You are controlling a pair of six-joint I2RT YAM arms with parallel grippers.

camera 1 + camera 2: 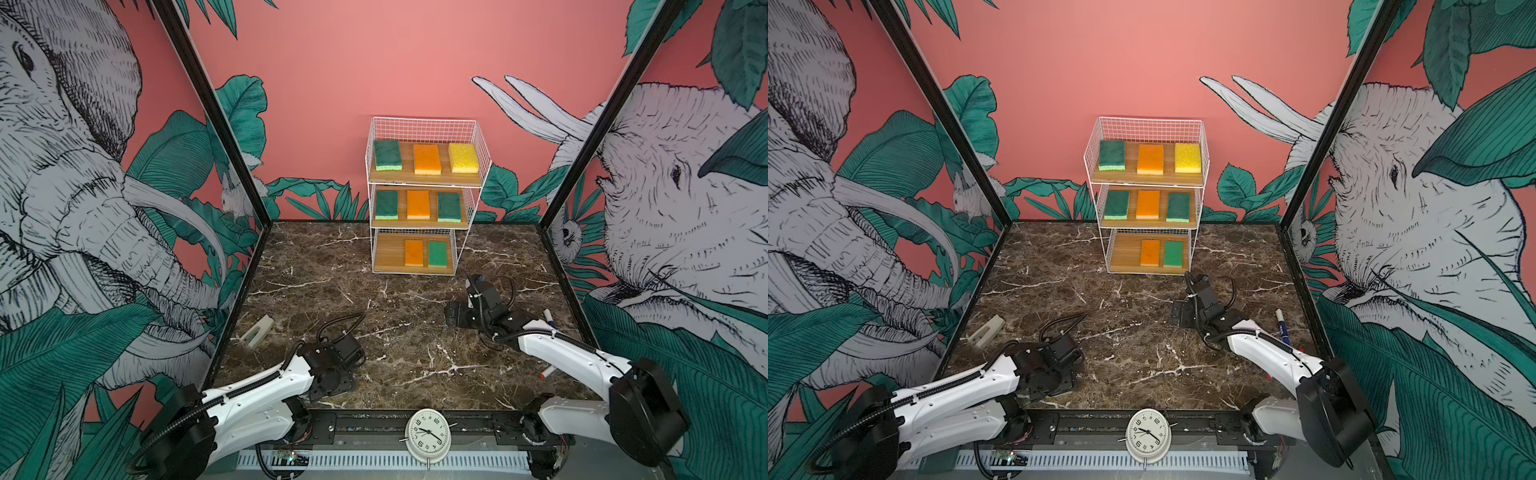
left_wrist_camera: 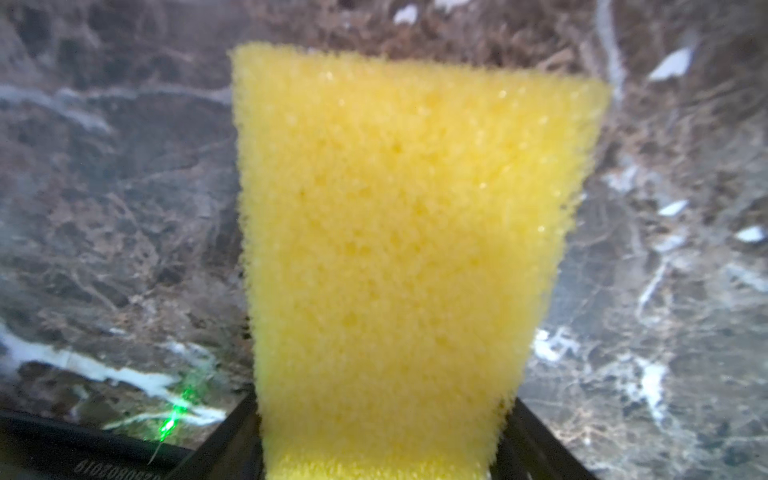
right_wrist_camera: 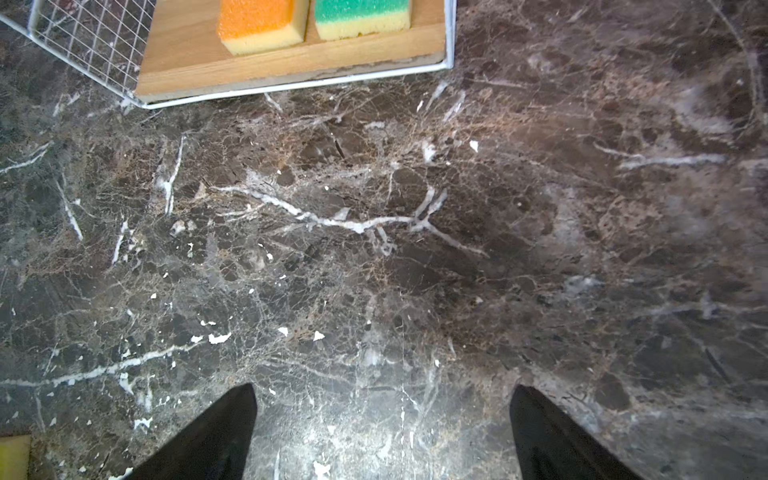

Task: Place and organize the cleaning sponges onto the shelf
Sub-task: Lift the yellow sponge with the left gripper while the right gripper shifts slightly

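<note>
Left wrist view: yellow rectangular foam sponge point(image 2: 407, 232) fills the frame, sitting between the black fingers point(image 2: 216, 449) of the left end effector point(image 2: 382, 401). Fingers look to touch both its sides. Can't tell if it's actually pinched, or whether it's off the dark brown marbled worktop point(image 1: 395, 316). In both top views it's hidden under that wrist, front left, well apart from the shelf.

Right end effector point(image 3: 382, 388): spread, empty, low over the worktop just in front of the white wire shelf with three wooden boards point(image 1: 424, 124).

Top board point(image 1: 428, 178) and middle board point(image 1: 419, 223) carry three sponges each. Bottom board point(image 1: 388, 255) has an orange sponge point(image 1: 414, 252) and a green sponge point(image 1: 437, 253); the slot to their left is bare.

My read: last pickup in hand. Next needs a firm clamp, a lift, a long carry to that bare slot, then laid flat beside the orange one, clear of the wire side.
</note>
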